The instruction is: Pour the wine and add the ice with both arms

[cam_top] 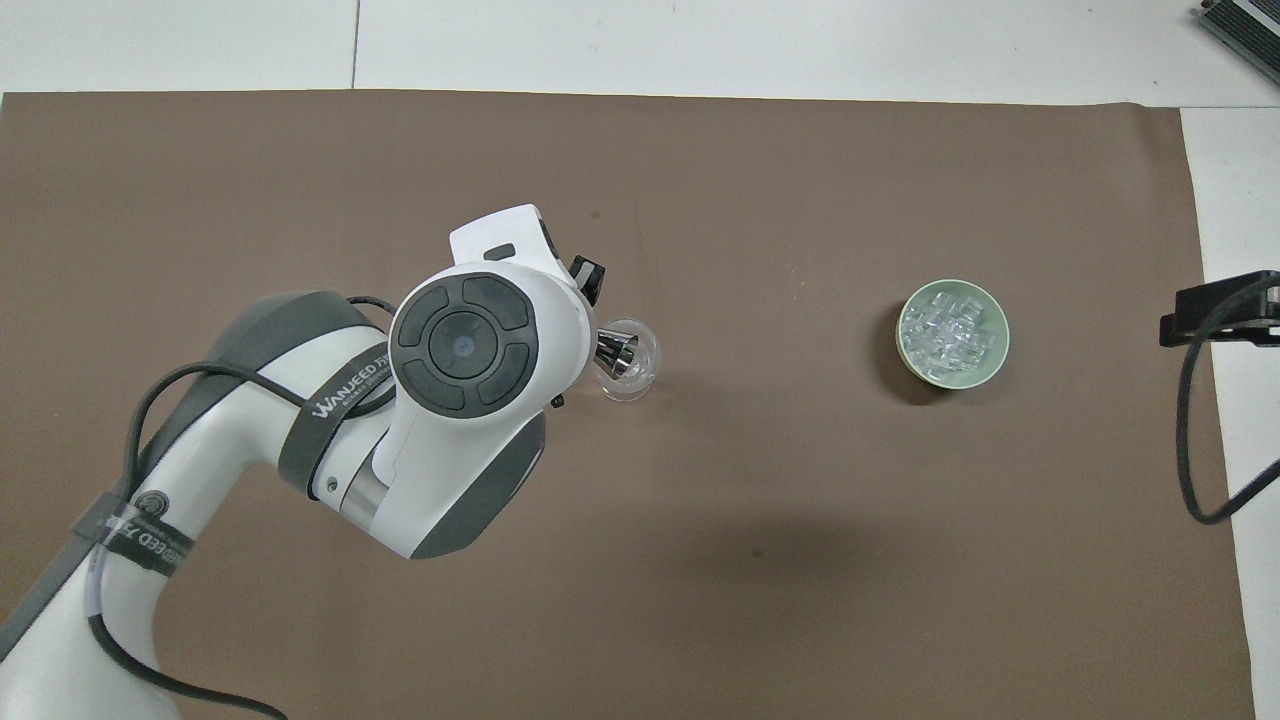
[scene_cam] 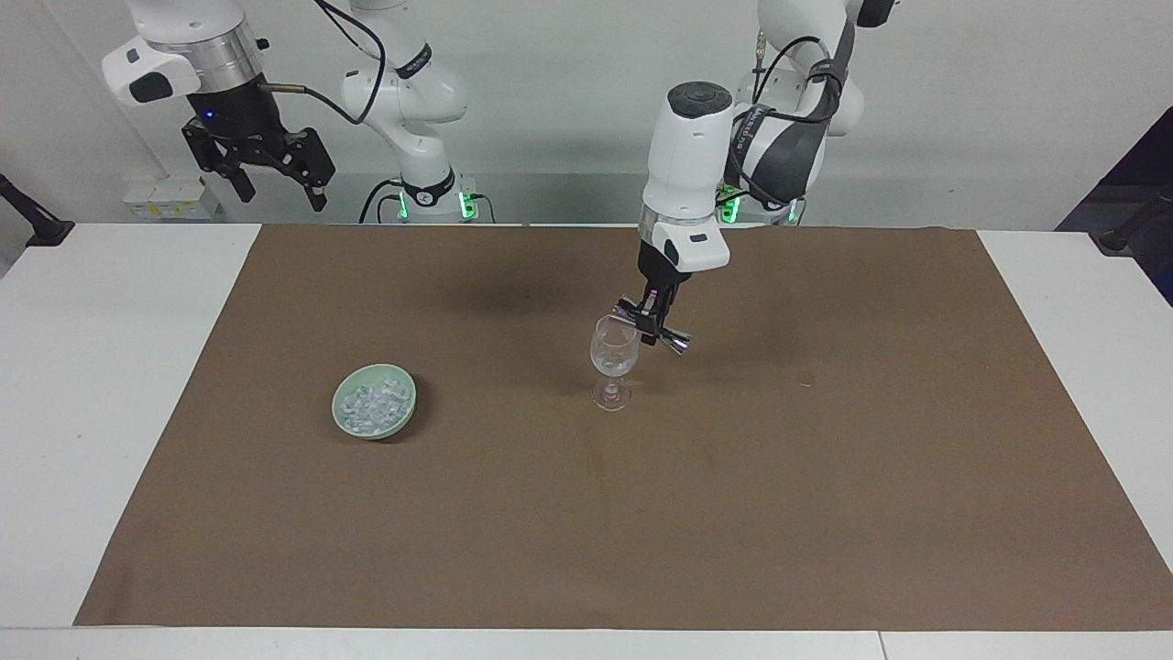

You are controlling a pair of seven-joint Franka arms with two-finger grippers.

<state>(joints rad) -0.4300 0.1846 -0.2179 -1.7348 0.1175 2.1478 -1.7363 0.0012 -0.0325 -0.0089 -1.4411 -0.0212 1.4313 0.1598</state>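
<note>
A clear stemmed glass (scene_cam: pixel 614 356) stands upright near the middle of the brown mat; it also shows in the overhead view (cam_top: pixel 632 362). My left gripper (scene_cam: pixel 652 325) is shut on a small silver jigger (scene_cam: pixel 676 342), which it holds tilted on its side with one end over the glass's rim. In the overhead view the jigger's mouth (cam_top: pixel 617 353) lies over the glass and the arm hides the gripper. Ice (scene_cam: pixel 371 404) fills a pale green bowl (scene_cam: pixel 404 389) toward the right arm's end, ice (cam_top: pixel 948 330) and bowl (cam_top: pixel 993 362) also seen from overhead. My right gripper (scene_cam: pixel 279 188) waits open and empty, raised high.
The brown mat (scene_cam: pixel 825 504) covers most of the white table (scene_cam: pixel 92 412). A black part of the right gripper (cam_top: pixel 1220 308) and its cable show at the overhead view's edge, over the white table beside the bowl.
</note>
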